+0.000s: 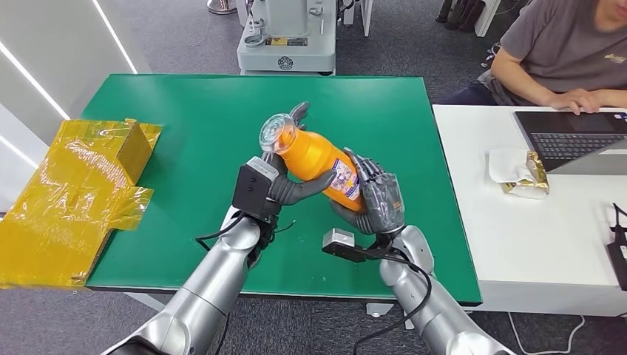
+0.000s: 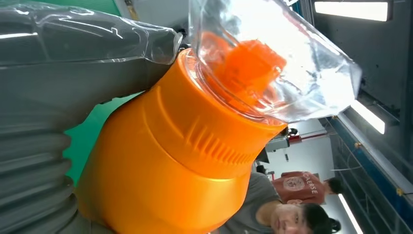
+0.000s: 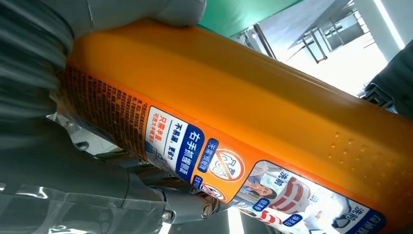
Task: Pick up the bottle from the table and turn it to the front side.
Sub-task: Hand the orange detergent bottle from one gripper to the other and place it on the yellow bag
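At frame centre, your right hand [image 1: 375,201] clasps the base of the orange bottle [image 1: 319,163], held above the green table [image 1: 200,133]. Its long axis slants up-left to the clear cap, where your left hand [image 1: 285,181] grips the neck end. The body looks smooth, hard plastic with a glossy printed label facing right.

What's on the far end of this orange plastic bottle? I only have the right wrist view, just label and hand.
Observer: A clear plastic cap over an orange nozzle, in the left wrist view.
Operator: Is it off the table?
Observer: Yes, the orange plastic bottle is held above the green table, tilted.
Operator: Who holds it?
Observer: Both: left hand near the neck, right hand at the base.
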Controlling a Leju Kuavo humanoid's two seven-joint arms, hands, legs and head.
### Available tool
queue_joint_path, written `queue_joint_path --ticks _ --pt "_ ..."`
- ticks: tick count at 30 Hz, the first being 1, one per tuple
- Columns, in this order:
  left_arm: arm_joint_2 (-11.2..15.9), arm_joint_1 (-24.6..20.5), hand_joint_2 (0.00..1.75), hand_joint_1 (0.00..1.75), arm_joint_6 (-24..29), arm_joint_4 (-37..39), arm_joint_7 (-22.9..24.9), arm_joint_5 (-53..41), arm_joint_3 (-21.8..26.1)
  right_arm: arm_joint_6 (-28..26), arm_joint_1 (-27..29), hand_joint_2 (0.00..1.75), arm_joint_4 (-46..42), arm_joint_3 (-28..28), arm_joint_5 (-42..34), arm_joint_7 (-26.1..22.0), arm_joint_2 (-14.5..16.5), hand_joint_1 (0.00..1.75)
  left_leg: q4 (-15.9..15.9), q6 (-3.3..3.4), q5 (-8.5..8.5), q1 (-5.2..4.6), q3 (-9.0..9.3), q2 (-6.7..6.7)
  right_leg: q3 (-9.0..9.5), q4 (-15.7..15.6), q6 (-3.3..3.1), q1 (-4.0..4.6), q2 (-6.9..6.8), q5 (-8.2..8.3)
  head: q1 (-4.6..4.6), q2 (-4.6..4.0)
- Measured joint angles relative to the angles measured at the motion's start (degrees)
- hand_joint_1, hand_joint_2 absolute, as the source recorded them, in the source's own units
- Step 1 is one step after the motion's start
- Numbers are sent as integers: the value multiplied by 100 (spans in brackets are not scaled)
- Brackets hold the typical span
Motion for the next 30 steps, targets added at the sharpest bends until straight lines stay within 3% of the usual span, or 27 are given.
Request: queue_joint_path --ticks 9,24,28,30 --pt "-4 257 175 175 25 -324 -62 299 7 0 11 175 -33 -187 373 -18 97 175 -1 0 0 1 1 1 0 0 0 1 1 0 -1 0" --pt "69 550 175 175 242 -799 -70 391 17 0 124 175 -113 -206 381 -36 168 175 -1 0 0 0 0 1 0 -1 0 0 0 0 0 0" --pt "74 572 175 175 259 -838 -70 396 17 1 136 175 -113 -206 366 -40 176 3 -1 0 0 0 0 1 0 -1 0 0 0 0 0 0" --pt "76 573 175 175 298 -868 -71 397 17 1 177 175 -120 -205 297 -41 180 0 -1 0 0 1 0 -1 0 -1 0 0 -1 -1 0 0"
